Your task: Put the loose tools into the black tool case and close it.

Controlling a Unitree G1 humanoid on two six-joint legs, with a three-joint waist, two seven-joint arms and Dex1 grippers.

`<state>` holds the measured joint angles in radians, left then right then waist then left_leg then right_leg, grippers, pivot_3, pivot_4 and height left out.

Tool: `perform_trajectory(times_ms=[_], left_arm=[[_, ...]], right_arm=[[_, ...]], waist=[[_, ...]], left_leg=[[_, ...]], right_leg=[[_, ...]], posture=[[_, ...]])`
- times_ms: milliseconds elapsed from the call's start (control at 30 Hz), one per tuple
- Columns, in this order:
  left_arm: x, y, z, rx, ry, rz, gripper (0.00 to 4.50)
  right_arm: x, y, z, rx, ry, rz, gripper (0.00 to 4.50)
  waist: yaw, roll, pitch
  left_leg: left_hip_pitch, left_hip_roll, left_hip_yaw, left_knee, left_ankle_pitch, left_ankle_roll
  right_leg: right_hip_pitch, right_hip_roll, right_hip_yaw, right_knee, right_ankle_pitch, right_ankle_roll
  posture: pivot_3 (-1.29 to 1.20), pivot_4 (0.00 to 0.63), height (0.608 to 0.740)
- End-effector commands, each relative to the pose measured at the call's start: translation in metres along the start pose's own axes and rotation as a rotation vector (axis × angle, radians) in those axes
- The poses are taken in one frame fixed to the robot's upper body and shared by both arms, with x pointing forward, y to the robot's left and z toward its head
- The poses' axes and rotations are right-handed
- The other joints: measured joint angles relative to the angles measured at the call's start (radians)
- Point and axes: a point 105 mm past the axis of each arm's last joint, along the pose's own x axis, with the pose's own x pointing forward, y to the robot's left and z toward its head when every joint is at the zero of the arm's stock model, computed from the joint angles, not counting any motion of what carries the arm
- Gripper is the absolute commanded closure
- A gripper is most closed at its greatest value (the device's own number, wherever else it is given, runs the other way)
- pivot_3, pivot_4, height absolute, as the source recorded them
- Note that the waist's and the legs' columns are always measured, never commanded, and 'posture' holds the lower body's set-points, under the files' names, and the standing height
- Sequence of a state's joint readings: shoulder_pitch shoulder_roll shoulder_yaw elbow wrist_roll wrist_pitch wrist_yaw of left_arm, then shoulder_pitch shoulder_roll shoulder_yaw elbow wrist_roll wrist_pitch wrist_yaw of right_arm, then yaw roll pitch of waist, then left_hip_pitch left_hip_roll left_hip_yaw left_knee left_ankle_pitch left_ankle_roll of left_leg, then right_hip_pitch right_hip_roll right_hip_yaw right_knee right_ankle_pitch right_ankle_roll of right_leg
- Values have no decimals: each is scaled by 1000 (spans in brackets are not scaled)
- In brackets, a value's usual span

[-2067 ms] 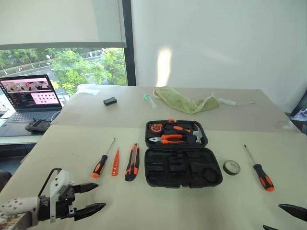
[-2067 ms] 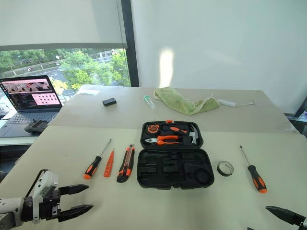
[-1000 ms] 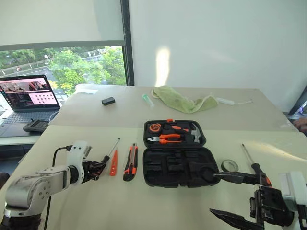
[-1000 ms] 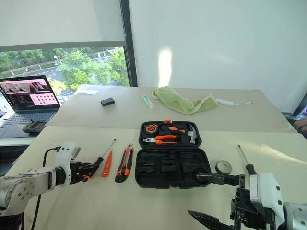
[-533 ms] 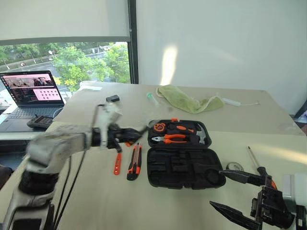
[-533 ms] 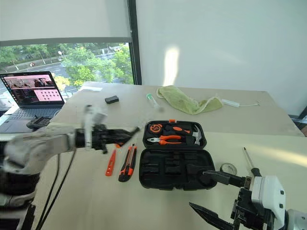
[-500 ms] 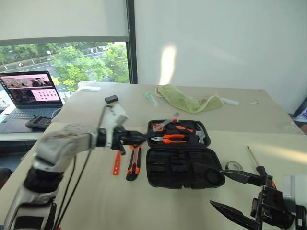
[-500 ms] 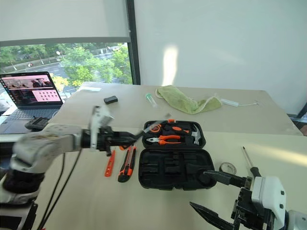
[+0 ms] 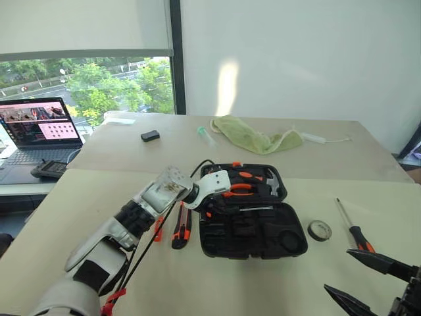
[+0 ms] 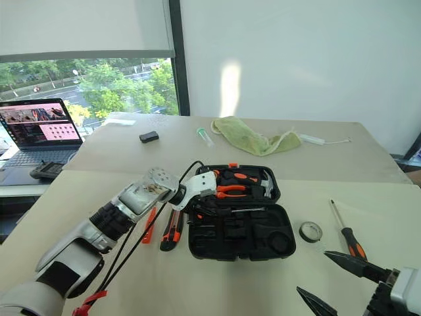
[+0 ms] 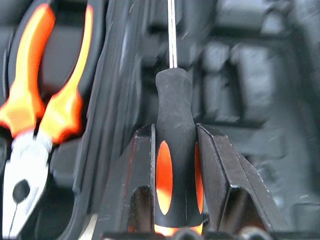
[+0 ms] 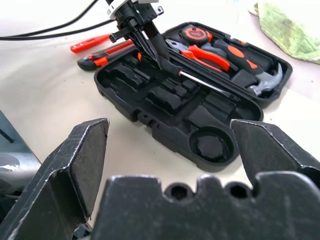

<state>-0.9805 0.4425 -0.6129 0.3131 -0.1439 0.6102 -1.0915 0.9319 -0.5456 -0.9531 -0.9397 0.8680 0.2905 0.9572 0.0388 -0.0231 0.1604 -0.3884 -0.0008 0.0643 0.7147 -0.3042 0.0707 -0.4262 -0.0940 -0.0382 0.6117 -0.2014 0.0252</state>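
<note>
The left gripper (image 11: 175, 150) has picked one screwdriver (image 11: 176, 145) up off the desk (image 9: 79, 217) and now holds it tight over the black tool case (image 9: 253, 230). The right gripper (image 9: 375, 280) waits wide open. Next, lay it in a slot.

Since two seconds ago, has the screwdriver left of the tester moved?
Yes. The left gripper holds that screwdriver in its jaws over the black tool case, right of the utility knife it used to lie left of.
</note>
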Motion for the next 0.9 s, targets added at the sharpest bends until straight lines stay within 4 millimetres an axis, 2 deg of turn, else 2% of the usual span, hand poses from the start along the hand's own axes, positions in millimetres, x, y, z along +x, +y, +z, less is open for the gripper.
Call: perform_trajectory(times_ms=[33, 233, 300, 333, 400, 433, 500, 533, 567, 633, 733, 833, 900], left_arm=[[-2, 7, 7, 58, 20, 23, 3718], [-2, 8, 2, 91, 32, -1, 3718], [-8, 11, 4, 116, 2, 14, 2731], [-12, 11, 8, 124, -27, 13, 2494], [-29, 10, 30, 113, -176, 9, 1769], [-36, 8, 37, 106, -228, 1, 1769], [-47, 2, 45, 70, -309, -32, 2083], [-48, -2, 43, 21, -354, -43, 2257], [-47, -4, 41, -17, -391, -38, 2606], [-40, -2, 37, -71, -427, 16, 3343], [-17, -2, 25, -113, -417, 81, 4359], [0, 0, 19, -161, -429, 138, 4482], [19, -1, 4, -203, -379, 189, 4482]], right_arm=[[0, 6, 10, -41, -23, 0, 0], [2, 8, 12, -42, -27, -3, 0], [3, 9, 13, -42, -28, -2, 0], [3, 10, 13, -42, -29, -2, 0], [4, 11, 14, -41, -30, -3, 0], [4, 11, 14, -40, -31, -4, 0], [4, 12, 14, -40, -31, -5, 0], [5, 11, 13, -39, -31, -7, 0], [7, 10, 12, -39, -33, -11, 0], [9, 9, 11, -36, -37, -19, 0], [12, 9, 10, -31, -43, -22, 0], [14, 10, 10, -33, -45, -26, 0], [15, 9, 10, -32, -43, -41, 0]], waist=[[1, 0, 0], [1, 0, 0], [1, 0, 0], [1, 0, 0], [1, 0, 0], [0, 0, 0], [0, 0, 0], [0, 0, 0], [0, 1, 0], [0, 3, -2], [5, 3, -1], [5, 3, -1], [6, 3, -1]], left_leg=[[0, 0, 0, 0, 0, 0], [0, 0, 0, 0, 0, 0], [0, 0, 0, 0, 0, 0], [0, 0, 0, 0, 0, 0], [0, 0, -1, 1, 0, 0], [0, 0, -1, 1, 0, 0], [-2, 0, -1, 1, 0, 0], [-1, 1, -1, 1, 0, 0], [-1, 0, -1, 1, 0, 0], [1, 0, -2, 1, 0, 1], [1, -1, -2, 1, -1, 2], [0, -1, -2, 3, -1, 2], [0, -1, -2, 5, -1, 3]], right_leg=[[0, 0, 0, 0, 0, 0], [0, -1, 0, 0, 0, 0], [0, -1, 0, 0, 0, 0], [0, -1, 0, 0, 0, 0], [0, -1, 0, 1, 0, 0], [0, -1, 0, 1, 0, 0], [-2, -2, 0, 1, 0, 0], [-2, -2, 0, 1, 0, 0], [-2, -2, 0, 1, 0, 0], [1, -4, 0, 1, -1, 2], [2, -5, -1, 1, -1, 2], [2, -4, -1, 2, -1, 3], [2, -4, -1, 2, -1, 3]], posture=[[0, 150, 740], [0, 150, 740], [0, 150, 740], [0, 150, 740], [0, 150, 740], [0, 150, 740], [0, 150, 740], [0, 150, 740], [0, 150, 740], [0, 150, 740], [0, 150, 740], [0, 150, 740], [0, 150, 740]])
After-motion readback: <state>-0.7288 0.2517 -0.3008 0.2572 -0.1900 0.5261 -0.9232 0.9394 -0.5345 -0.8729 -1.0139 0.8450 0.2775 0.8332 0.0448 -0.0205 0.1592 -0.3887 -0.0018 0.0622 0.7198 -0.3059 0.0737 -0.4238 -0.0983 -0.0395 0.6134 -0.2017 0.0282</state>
